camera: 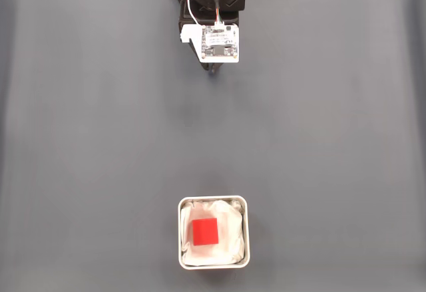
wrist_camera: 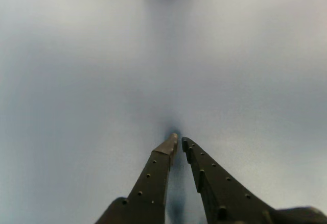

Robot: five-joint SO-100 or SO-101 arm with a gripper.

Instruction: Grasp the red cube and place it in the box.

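Cube (camera: 205, 231) sits inside box (camera: 213, 233), bottom centre of fixed view, on the white lining; task looks complete. Gripper (wrist_camera: 178, 143), top centre there, pressed nearly together and empty over bare table (camera: 100, 139), apparently parked.

Red cube (camera: 205, 231) inside white-lined box (camera: 247, 233)
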